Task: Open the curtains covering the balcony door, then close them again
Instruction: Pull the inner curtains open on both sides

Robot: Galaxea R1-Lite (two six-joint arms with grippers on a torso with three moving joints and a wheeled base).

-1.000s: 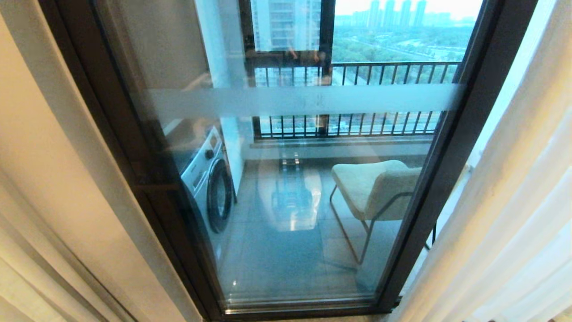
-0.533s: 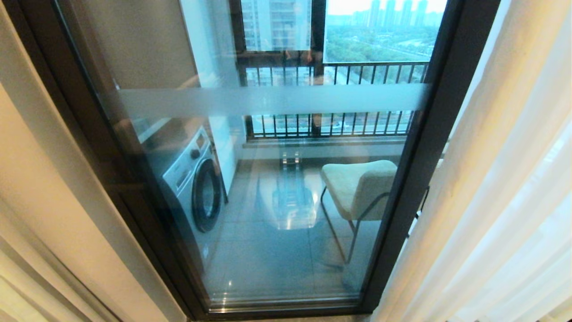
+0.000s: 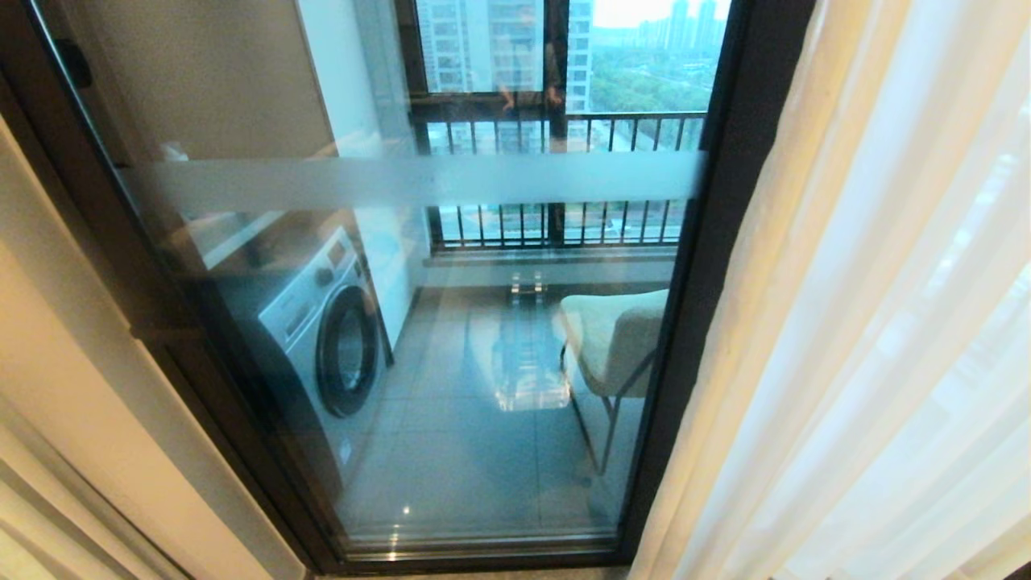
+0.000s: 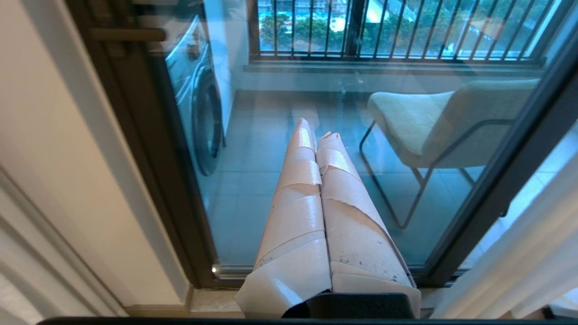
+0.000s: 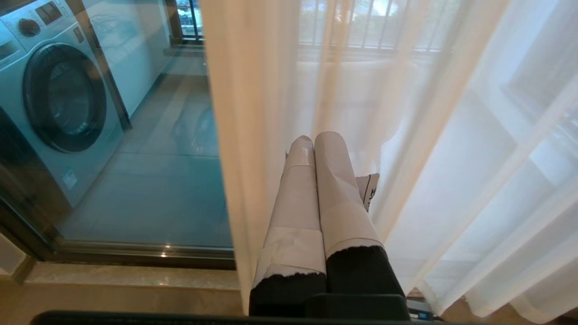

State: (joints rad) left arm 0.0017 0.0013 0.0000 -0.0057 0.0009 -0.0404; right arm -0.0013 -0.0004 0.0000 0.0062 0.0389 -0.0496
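Just before the balcony door (image 3: 419, 338), the left gripper (image 4: 316, 131) and right gripper (image 5: 316, 140) had their fingers pressed together, holding nothing. The curtains (image 3: 870, 322) hung at the door's right side; beyond its glass stood a washing machine (image 3: 322, 346) and chair (image 3: 612, 338).

We see soft daylight through the door (image 3: 419, 338), reflections glazing its glass, the curtains (image 3: 878, 322) glowing, edges bowed.

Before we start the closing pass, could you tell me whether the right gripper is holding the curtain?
No, the right gripper is shut on nothing, pointing at the curtain fabric.
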